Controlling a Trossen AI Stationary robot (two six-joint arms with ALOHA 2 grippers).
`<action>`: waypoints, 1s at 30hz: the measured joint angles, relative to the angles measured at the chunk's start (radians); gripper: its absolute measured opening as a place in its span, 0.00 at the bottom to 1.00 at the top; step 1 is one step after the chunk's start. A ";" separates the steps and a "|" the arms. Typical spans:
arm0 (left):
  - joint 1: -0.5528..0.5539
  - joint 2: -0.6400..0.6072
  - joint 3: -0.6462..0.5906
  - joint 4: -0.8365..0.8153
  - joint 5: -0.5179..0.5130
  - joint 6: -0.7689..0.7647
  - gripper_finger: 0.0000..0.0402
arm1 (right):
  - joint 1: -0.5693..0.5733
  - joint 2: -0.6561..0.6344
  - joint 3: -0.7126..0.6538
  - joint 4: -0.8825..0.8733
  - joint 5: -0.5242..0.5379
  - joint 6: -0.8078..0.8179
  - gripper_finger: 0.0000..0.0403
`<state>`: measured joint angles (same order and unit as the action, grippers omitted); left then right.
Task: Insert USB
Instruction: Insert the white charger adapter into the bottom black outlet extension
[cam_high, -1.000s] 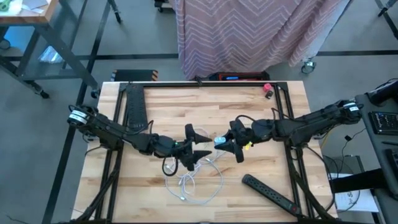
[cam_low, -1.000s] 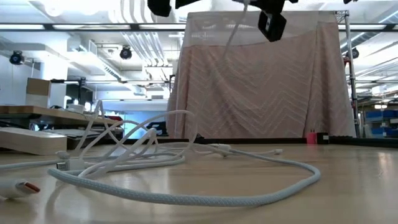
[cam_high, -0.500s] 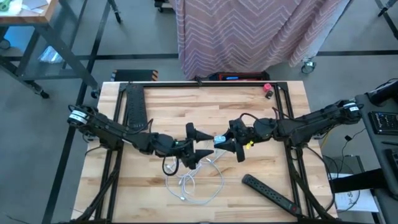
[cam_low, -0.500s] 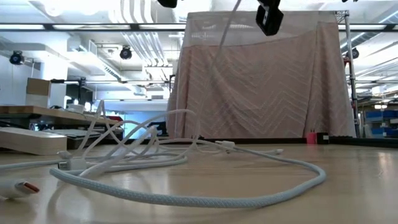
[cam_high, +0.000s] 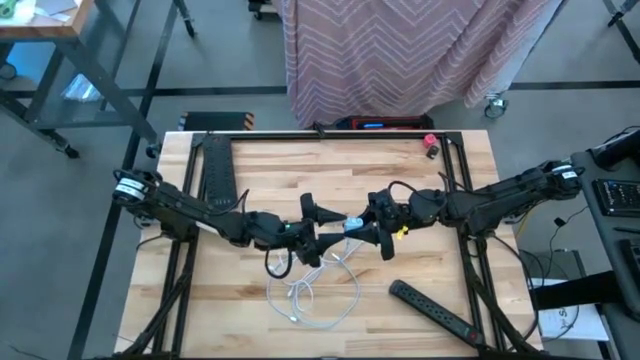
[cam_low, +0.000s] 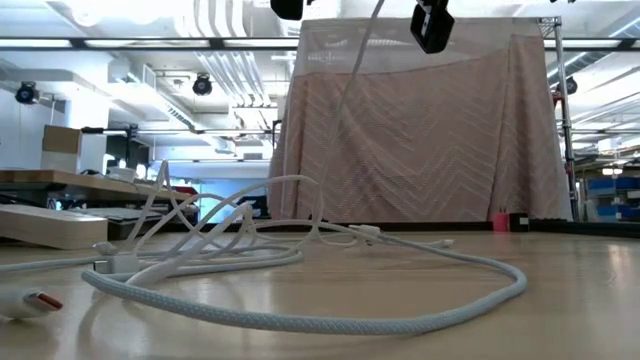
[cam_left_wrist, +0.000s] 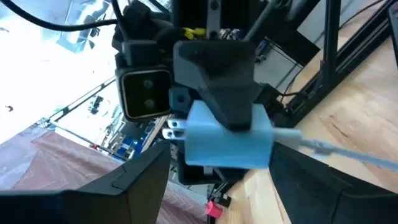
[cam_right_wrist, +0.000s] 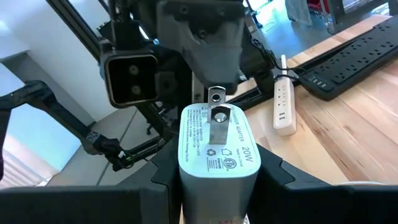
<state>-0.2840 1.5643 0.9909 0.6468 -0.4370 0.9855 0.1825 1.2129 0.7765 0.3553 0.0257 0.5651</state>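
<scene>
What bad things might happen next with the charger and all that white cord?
The right hand holds the white charger in the air, close to the open left hand; a careless move might bump it and knock it crooked. The white cord hangs from the charger into a loose tangle on the table, so a pull might snag or drag it.

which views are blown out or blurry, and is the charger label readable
Left wrist view: the room behind is washed out to white at upper left, and the charger looks soft. Right wrist view: sharp on the charger's label, "20W" is readable; the wall at left is bright. Low view: the near cable is soft, with ceiling light glare and sheen on the table. High view: evenly lit.
</scene>
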 joint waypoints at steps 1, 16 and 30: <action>0.000 0.000 0.000 0.000 0.000 0.000 0.62 | 0.000 0.000 0.000 -0.001 0.000 0.000 0.26; 0.000 0.052 0.029 0.006 0.040 -0.078 0.60 | 0.001 0.000 0.000 -0.048 0.011 -0.045 0.26; 0.003 0.053 0.029 -0.013 -0.014 -0.082 0.44 | -0.001 0.000 0.000 -0.068 0.007 -0.095 0.27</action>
<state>-0.2813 1.6171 1.0203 0.6339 -0.4513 0.9031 0.1811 1.2129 0.7761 0.2878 0.0332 0.4704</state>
